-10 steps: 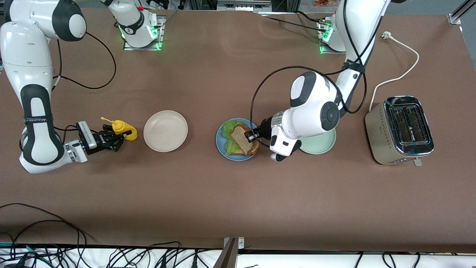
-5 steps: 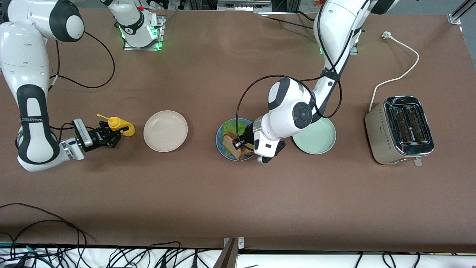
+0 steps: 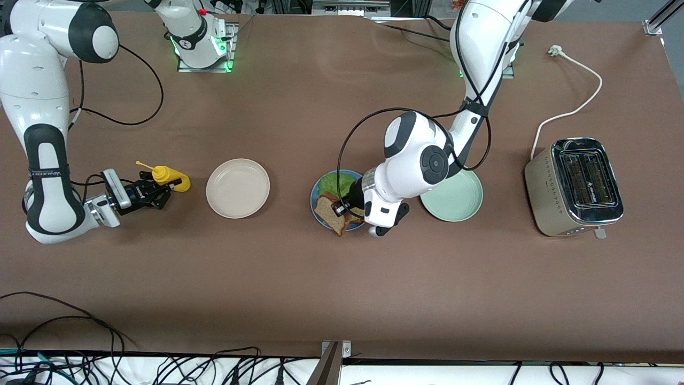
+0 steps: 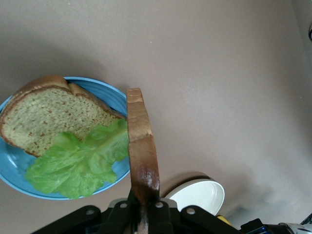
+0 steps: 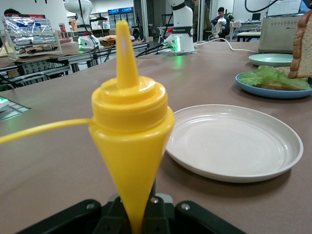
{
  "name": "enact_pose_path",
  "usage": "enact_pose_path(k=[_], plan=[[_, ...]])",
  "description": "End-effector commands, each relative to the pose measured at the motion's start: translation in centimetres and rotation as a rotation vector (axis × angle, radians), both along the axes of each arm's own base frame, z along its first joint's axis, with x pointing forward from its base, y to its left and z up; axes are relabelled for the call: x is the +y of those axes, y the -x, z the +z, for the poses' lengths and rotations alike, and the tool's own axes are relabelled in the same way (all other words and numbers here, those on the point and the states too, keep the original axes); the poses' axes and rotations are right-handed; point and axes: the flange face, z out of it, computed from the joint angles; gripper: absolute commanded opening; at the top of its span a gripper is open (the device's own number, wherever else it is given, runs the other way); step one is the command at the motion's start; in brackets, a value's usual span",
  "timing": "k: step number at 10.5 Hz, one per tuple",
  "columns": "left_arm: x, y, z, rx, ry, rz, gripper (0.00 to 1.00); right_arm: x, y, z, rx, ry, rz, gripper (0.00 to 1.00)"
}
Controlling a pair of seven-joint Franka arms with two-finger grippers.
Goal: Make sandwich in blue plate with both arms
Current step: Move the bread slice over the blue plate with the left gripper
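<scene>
The blue plate (image 3: 316,193) sits mid-table with a green lettuce leaf (image 3: 337,183) and one bread slice (image 4: 46,117) on it. My left gripper (image 3: 342,208) is shut on the second bread slice (image 3: 326,209) and holds it tilted on edge over the plate's rim nearer the front camera. In the left wrist view the held slice (image 4: 142,146) stands edge-on between the jaws of the gripper (image 4: 144,207), beside the lettuce (image 4: 78,163) and plate (image 4: 111,96). My right gripper (image 3: 151,193) is shut on the yellow squeeze bottle (image 3: 170,179), which also shows in the right wrist view (image 5: 130,126).
A cream-white plate (image 3: 238,188) lies between the bottle and the blue plate. A pale green plate (image 3: 454,199) lies beside the blue plate toward the left arm's end, partly under the left arm. A steel toaster (image 3: 574,186) with a white cord stands at that end.
My left gripper swung the held bread slice from on top of the lettuce toward the plate's rim nearer the camera and tilted it on edge. My right gripper drew the bottle slightly away from the cream plate.
</scene>
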Motion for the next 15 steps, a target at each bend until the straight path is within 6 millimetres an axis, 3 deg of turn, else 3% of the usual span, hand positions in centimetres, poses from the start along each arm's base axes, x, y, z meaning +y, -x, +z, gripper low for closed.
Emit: enact_pose_path(k=[1,4,6,8,11,14,15], plan=[[-0.5,-0.2,0.6,-0.006,0.012,-0.003,0.00,-0.5,0.0,0.7,0.017,-0.002,0.009,0.07],[-0.8,0.2,0.2,0.003,0.006,-0.010,0.00,-2.1,0.1,1.1,0.018,0.023,-0.005,0.08],[-1.1,0.8,2.2,0.018,0.011,-0.043,0.00,-2.1,0.1,1.3,0.020,0.022,-0.002,0.07],[-1.5,1.8,2.5,0.032,-0.037,-0.105,0.00,-1.9,0.3,0.9,0.031,0.013,-0.002,0.07],[-1.8,2.2,1.8,0.025,-0.067,-0.133,0.00,-0.6,0.1,0.8,0.035,0.000,0.010,0.07],[-1.7,2.2,-0.3,0.047,-0.082,-0.133,0.00,0.2,0.3,0.0,0.044,-0.005,0.018,0.08],[-1.6,2.1,-0.7,0.047,-0.084,-0.131,0.00,0.7,0.2,0.0,0.039,-0.014,0.024,0.14]])
